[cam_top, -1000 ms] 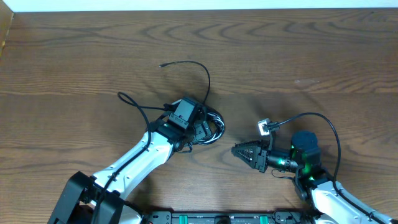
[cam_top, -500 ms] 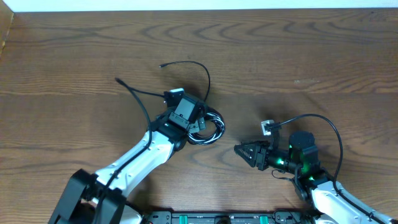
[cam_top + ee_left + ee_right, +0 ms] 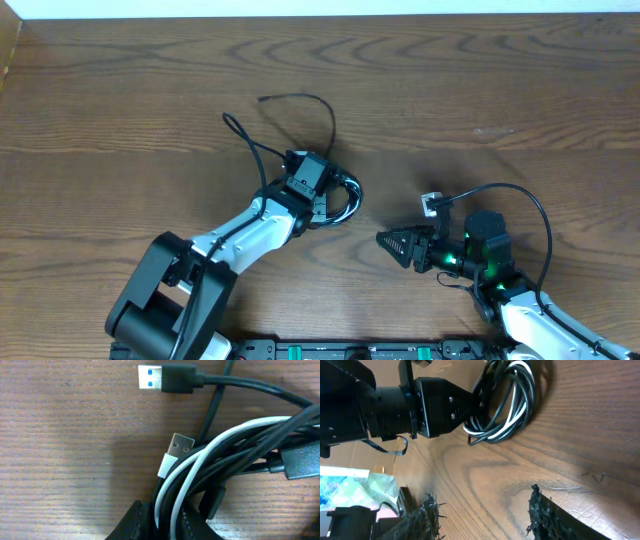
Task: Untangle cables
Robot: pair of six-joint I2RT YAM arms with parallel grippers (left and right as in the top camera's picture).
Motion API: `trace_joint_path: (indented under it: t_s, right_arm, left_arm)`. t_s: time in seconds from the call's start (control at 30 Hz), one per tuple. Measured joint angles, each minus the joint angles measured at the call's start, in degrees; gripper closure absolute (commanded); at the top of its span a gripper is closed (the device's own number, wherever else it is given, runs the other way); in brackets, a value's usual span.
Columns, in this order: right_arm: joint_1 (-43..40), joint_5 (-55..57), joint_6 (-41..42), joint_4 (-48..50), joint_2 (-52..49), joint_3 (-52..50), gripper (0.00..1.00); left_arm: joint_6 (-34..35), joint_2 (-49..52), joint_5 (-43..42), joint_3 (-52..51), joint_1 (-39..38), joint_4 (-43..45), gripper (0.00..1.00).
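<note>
On my overhead feed the cables (image 3: 347,196) lie as one coiled bundle near the middle of the table (image 3: 150,80). The left gripper (image 3: 322,204) sits on the bundle's 9 o'clock edge, with its arm coming in from 7 o'clock. One loose black strand leaves the coil. It arcs toward 12 o'clock (image 3: 331,122).

My left wrist feed shows the left gripper (image 3: 165,522) clenched on the cables. The white cable (image 3: 220,440) and several black ones pass between its fingers (image 3: 131,524). The white cable's silver plug (image 3: 179,446) rests on the wood at 12 o'clock from the grip. A black plug with a blue tongue (image 3: 167,377) lies farther out the same way, apart from the silver one.

The right gripper (image 3: 383,240) is released, and its jaws stand apart over bare wood. From its tips the bundle lies at 10 o'clock, near but not touching, with a strip of table between. On the right wrist feed, the right gripper (image 3: 481,495) frames empty wood, and the coil (image 3: 512,400) sits beyond it at 1 o'clock.
</note>
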State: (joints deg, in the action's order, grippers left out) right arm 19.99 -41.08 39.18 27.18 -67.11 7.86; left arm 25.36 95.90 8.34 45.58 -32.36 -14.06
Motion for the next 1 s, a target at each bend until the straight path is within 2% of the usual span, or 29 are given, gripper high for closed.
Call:
trace_joint_path:
  t_s: [0.1,0.13,0.17,0.2,0.23,0.27,0.33,0.43,0.5,0.53,0.8,1.0]
  right_arm:
    - [0.0,0.07,0.0,0.0,0.0,0.0,0.42]
    - [0.0,0.22,0.0,0.0,0.0,0.0,0.41]
    - [0.0,0.42,0.0,-0.02,0.0,0.0,0.4]
    - [0.0,0.63,0.0,-0.04,0.0,0.0,0.39]
    - [0.0,0.92,0.0,-0.11,0.0,0.0,0.39]
    - [0.0,1.2,0.02,-0.17,0.0,0.0,0.39]
    - [0.0,1.73,0.0,-0.2,0.0,0.0,0.37]
    - [0.0,2.21,0.0,-0.2,0.0,0.0,0.36]
    - [0.0,2.43,0.0,-0.2,0.0,0.0,0.36]
    - [0.0,2.54,0.0,-0.2,0.0,0.0,0.36]
    - [0.0,3.85,0.0,-0.24,0.0,0.0,0.41]
    - [0.0,4.26,0.79,2.82,0.0,0.0,0.37]
  left_arm:
    - [-0.57,-0.2,-0.76,0.22,0.13,-1.77,0.51]
    - [-0.52,-0.35,-1.55,0.13,0.33,-3.04,0.48]
    - [-0.37,-0.7,-1.92,0.04,0.39,-3.98,0.38]
    - [-0.46,-1.11,-2.75,-0.11,0.52,-4.94,0.33]
    - [-0.26,-1.29,-3.19,-0.15,0.55,-5.44,0.33]
    - [-0.17,-1.49,-3.58,-0.22,0.55,-5.7,0.36]
    - [-0.61,-1.55,-4.0,-0.26,0.55,-5.86,0.53]
    - [-1.42,-1.6,-4.63,-0.26,0.52,-5.79,0.72]
    - [-1.75,-1.64,-5.38,-0.26,0.52,-5.6,0.9]
    - [-2.03,-1.64,-5.44,-0.26,0.52,-5.6,0.92]
    - [-3.89,-2.03,-7.54,-0.26,0.52,-5.42,0.92]
    - [-6.4,-7.04,-13.75,-0.26,0.37,-5.57,0.92]
